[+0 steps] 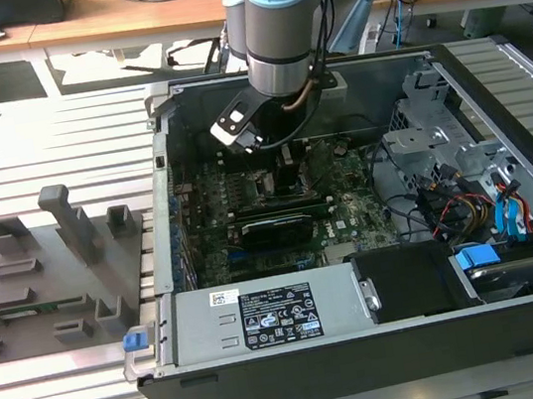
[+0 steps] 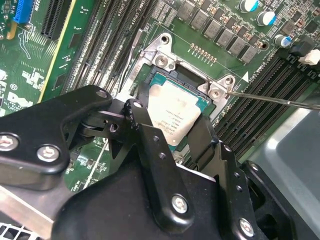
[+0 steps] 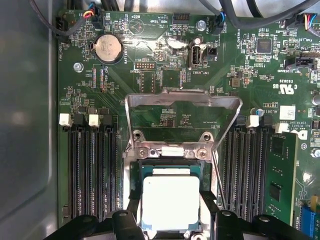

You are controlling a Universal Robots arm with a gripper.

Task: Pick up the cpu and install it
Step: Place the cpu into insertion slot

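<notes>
The cpu (image 3: 171,202) is a small square chip with a pale shiny metal top. It lies level in the black socket frame (image 3: 134,172) on the green motherboard, also seen as the cpu (image 2: 172,112) in the second wrist view. My gripper (image 3: 171,200) is straight above it, its black fingers (image 3: 136,202) open beside two opposite edges of the chip. The gripper (image 2: 167,120) shows the same pose in the second wrist view. The socket's metal bracket (image 3: 182,100) stands flipped open. In the exterior view the gripper (image 1: 287,168) reaches down inside the computer case (image 1: 372,364).
Black memory slots (image 3: 92,170) run along both sides of the socket. A thin metal lever (image 2: 270,98) juts out beside it. The case holds a drive cage (image 1: 437,134), cables (image 1: 468,204) and a grey power supply (image 1: 264,315). A grey fixture tray (image 1: 56,271) with upright pegs stands at the exterior view's left.
</notes>
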